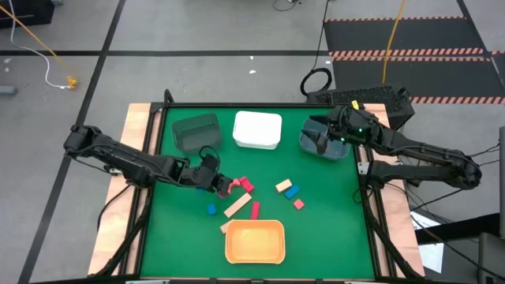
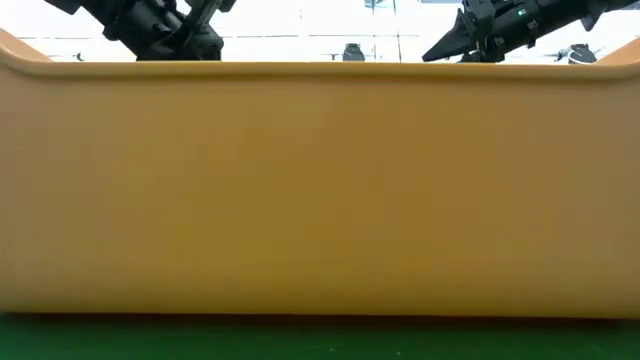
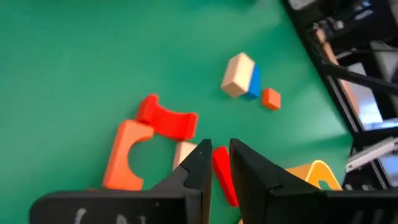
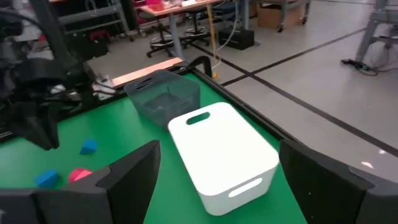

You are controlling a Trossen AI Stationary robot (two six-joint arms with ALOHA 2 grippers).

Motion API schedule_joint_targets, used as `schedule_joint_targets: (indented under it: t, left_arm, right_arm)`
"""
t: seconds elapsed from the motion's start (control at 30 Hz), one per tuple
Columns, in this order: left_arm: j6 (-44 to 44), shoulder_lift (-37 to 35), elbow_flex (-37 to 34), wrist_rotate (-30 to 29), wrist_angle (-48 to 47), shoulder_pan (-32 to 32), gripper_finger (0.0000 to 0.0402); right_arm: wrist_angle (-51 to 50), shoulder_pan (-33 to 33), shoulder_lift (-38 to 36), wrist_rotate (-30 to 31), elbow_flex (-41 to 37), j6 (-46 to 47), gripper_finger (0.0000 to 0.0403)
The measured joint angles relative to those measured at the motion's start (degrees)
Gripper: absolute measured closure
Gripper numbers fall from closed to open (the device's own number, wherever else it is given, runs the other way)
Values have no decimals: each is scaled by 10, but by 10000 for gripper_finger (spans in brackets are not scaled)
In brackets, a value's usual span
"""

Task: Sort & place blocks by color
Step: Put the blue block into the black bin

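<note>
Small blocks lie scattered on the green mat. An orange-red arch point(image 3: 127, 155) and a red arch point(image 3: 165, 118) rest flat just ahead of my left gripper point(image 1: 216, 182). Through the narrow gap between its fingers I see a red bar point(image 3: 221, 171) beside a tan bar point(image 1: 238, 207), both lying on the mat. Farther right sit a tan block point(image 1: 282, 186), a blue block point(image 1: 293, 192) and a red cube point(image 1: 299, 203). Another blue block point(image 1: 211, 210) lies near the left gripper. My right gripper point(image 1: 327, 134) hovers open over the blue-grey bin point(image 1: 322, 147).
An orange bin point(image 1: 254, 241) stands at the near edge and fills the low view point(image 2: 320, 190). A white bin point(image 1: 257, 130) and a dark grey bin point(image 1: 196, 132) stand along the far edge. Bare mat lies right of the blocks.
</note>
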Motion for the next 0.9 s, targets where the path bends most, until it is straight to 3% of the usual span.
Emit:
schedule_joint_targets:
  t: [0.2,0.47,0.73,0.9]
  left_arm:
    - [38,0,0,-5,2,4,344]
    - [17,0,0,28,-11,26,344]
    - [-134,-8,0,114,-199,70,344]
    - [-160,-7,-1,174,-293,69,344]
  right_arm:
    - [2,0,0,-1,0,-1,83]
    - [4,0,0,1,0,3,83]
    - [41,0,0,2,0,33,83]
    - [73,-1,0,2,0,37,83]
